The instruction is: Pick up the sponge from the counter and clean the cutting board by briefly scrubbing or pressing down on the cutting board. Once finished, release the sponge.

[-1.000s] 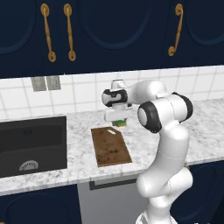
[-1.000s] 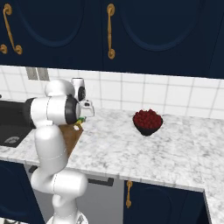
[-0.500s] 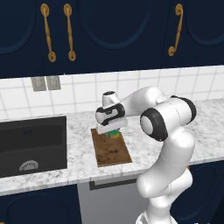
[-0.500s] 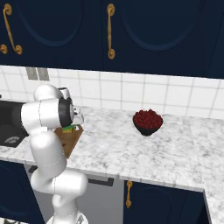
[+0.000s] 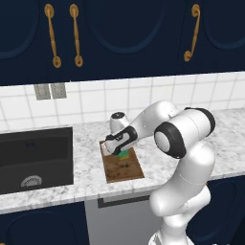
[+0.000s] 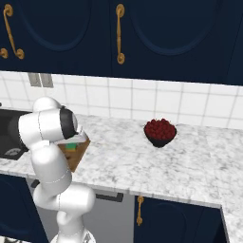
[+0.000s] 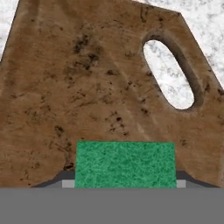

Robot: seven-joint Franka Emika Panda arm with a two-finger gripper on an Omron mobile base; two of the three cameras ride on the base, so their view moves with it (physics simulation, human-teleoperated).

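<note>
Since a second ago our arm has swung down and to the left, carrying the sponge (image 5: 123,154) from above the back of the desk (image 5: 86,167) to low over the board (image 5: 125,168); the hand (image 5: 119,150) is clenched on the sponge, which sits between the finger tips at the bottom of the hand view, green face away from the board's stained wood, and we judge it at or just short of contact near the end with the oval hole (image 7: 169,74), though we cannot tell from these views whether it truly presses. What could go wrong, as we judge it: pushing too hard at this end could skid the board on the smooth marble, since nothing pins it down; a scrub stroke toward the hole could catch the sponge's corner on its rim and twist it out of our grip; letting go too soon would leave the scrub undone. The sponge is a small soft rectangular block with a coarse green top; the board is flat dark-brown wood, mottled with darker blotches, one corner cut at an angle; the desk is pale speckled marble with a thick edge; a dark bowl of red fruit (image 6: 160,132) stands well apart to the right.
</note>
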